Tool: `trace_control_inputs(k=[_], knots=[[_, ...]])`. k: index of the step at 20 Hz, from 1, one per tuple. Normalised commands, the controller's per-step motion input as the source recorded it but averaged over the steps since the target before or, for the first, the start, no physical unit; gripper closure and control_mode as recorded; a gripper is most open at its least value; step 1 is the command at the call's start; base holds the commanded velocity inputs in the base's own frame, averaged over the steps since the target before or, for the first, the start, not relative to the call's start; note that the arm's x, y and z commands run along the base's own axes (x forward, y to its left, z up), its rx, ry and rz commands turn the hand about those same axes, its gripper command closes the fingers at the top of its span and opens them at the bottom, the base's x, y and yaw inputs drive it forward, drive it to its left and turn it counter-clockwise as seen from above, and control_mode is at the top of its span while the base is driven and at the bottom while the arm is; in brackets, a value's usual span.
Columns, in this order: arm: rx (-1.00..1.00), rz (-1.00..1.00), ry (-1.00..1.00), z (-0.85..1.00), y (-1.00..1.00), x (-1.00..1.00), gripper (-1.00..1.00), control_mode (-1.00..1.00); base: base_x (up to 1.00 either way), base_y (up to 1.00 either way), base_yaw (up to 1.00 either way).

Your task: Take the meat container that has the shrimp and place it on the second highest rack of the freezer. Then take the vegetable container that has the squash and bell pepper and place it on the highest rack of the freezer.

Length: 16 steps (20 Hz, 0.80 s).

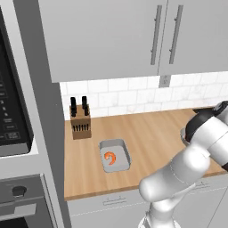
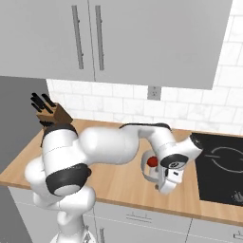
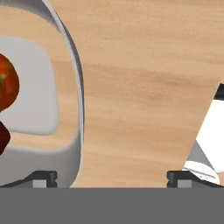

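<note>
The meat container [image 1: 115,156] is a grey tray on the wooden counter, holding a small curled orange shrimp [image 1: 110,158]. The vegetable container [image 3: 72,94] lies to its right under my hand. An orange squash [image 3: 6,83] and a dark red bell pepper [image 3: 1,136] sit at the left edge of the hand view. A red vegetable [image 2: 152,162] shows in that container [image 2: 146,176] in the right base view. My gripper [image 3: 111,178] [image 2: 163,186] is open and low. The container's side wall stands between its fingertips [image 3: 43,178]. The freezer and its racks are out of view.
A knife block [image 1: 80,121] stands at the back left of the counter [image 1: 151,133]. A black oven tower [image 1: 13,133] rises on the left, and a black cooktop [image 2: 220,166] lies to the right. Wall cabinets [image 1: 111,35] hang above.
</note>
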Motion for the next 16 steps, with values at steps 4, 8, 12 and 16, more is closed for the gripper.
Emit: trace_control_inputs(k=[4,8,12,16], knots=[[-0.03,-0.06,0.00,-0.12,0.00,0.10,-1.00,-1.00,0.00,0.00,0.00],[-0.14,0.00,0.00,-0.44,0.03,0.00,-1.00,-1.00,0.00,0.00,0.00],[-0.16,0.00,0.00,-0.49,0.12,0.00,1.00,-1.00,0.00,0.00,0.00],[-0.09,0.00,-0.01,-0.42,0.10,0.00,1.00,-1.00,0.00,0.00,0.00]])
